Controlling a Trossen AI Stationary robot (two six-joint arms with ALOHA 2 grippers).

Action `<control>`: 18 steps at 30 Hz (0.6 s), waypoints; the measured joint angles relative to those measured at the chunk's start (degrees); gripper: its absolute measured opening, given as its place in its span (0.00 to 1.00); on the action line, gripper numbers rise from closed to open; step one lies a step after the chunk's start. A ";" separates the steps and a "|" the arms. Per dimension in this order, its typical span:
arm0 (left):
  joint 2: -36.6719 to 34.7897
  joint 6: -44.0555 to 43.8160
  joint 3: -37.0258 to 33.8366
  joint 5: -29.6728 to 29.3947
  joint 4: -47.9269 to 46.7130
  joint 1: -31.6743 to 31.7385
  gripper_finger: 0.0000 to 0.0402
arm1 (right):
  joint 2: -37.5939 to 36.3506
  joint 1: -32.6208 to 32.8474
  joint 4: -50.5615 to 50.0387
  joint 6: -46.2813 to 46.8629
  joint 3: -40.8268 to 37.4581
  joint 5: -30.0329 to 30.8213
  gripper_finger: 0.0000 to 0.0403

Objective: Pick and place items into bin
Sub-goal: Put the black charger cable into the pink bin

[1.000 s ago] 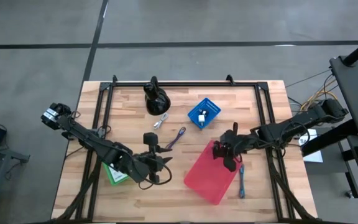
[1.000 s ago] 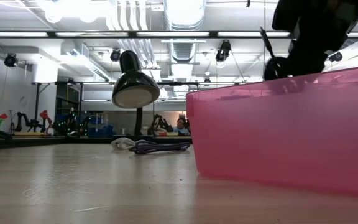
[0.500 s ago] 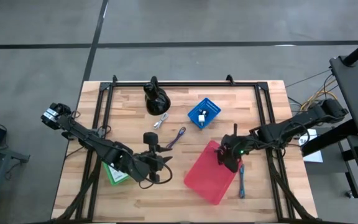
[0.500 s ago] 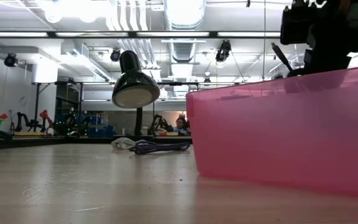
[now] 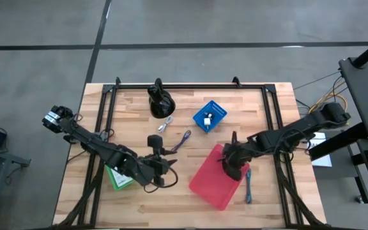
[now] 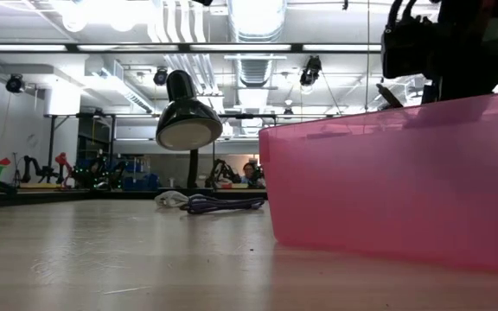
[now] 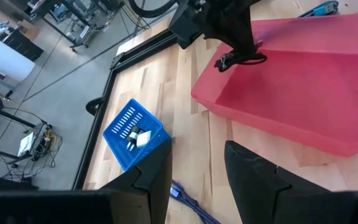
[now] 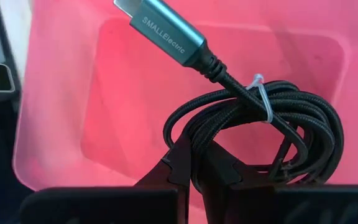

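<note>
I have the right end effector [image 8: 194,168] pinching the black coiled cable [image 8: 260,134] just above the pink bin [image 5: 217,177], so the drop is in hand; next I judge it needs its fingers spread over the bin's middle.

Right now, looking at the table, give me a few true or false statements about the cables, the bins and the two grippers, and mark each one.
1. The right gripper is shut on the black coiled cable. True.
2. That cable hangs above the red bin. True.
3. The red bin already holds several items. False: what shows of its inside is bare.
4. The purple cable lies inside the blue basket. False: it lies on the table, beside the basket.
5. The left gripper holds the blue cable. False: it holds nothing; that cable lies by the red bin.
</note>
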 joint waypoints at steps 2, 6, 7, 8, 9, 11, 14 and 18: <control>0.00 -0.02 0.00 -0.04 0.00 0.11 0.33 | 1.41 0.00 -2.80 -0.75 1.97 1.18 0.02; 0.00 -0.02 0.00 -0.04 -0.26 0.21 0.33 | 3.82 0.00 -6.74 -2.82 5.46 2.04 0.02; 0.00 -0.04 0.00 -0.04 -0.43 0.23 0.33 | 4.38 0.00 -7.02 -3.71 6.14 2.05 0.02; 0.00 -0.04 -0.02 -0.04 -0.44 0.21 0.33 | 4.89 0.00 -7.36 -4.27 6.83 2.06 0.02; 0.00 -0.04 -0.02 -0.06 -0.42 0.21 0.33 | 5.36 0.00 -7.81 -4.74 7.44 2.06 0.02; 0.00 -0.06 -0.02 -0.06 -0.44 0.21 0.33 | 6.29 0.00 -8.29 -5.75 8.56 2.08 0.03; 0.00 -0.07 -0.03 -0.08 -0.44 0.21 0.33 | 7.25 0.00 -9.73 -7.51 10.14 2.09 0.05; 0.00 -0.10 -0.07 -0.13 -1.07 0.21 0.33 | 7.74 0.00 -11.64 -7.61 11.44 2.08 0.07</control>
